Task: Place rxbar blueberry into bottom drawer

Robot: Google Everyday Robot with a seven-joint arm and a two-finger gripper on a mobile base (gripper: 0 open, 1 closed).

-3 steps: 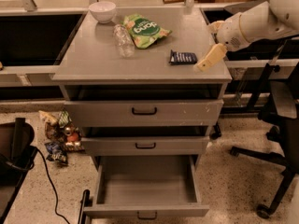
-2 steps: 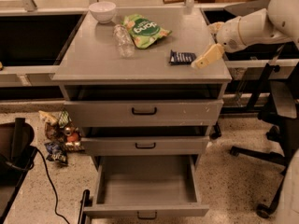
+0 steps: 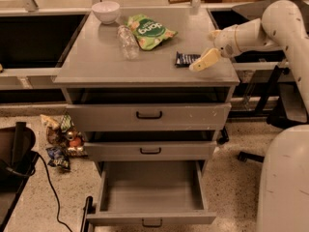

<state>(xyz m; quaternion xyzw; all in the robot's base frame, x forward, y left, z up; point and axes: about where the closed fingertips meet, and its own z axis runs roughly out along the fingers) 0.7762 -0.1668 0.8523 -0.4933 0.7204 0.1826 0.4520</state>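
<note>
white bowl (image 3: 105, 11) at the back left corner of the counter (image 3: 96, 62); bottom drawer (image 3: 152, 190) pulled open below its front edge; rxbar blueberry (image 3: 186, 58) flat near the right edge; gripper (image 3: 205, 60) at the bar's right end, fingers apart.

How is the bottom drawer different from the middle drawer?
The bottom drawer is pulled far out, so its floor shows; the middle drawer is out only a crack, its inside hidden. The bottom drawer looks deeper; the middle drawer is shallower. Both are grey with a small dark handle. The gripper is up over the cabinet top, beside the rxbar blueberry, far from both.
</note>
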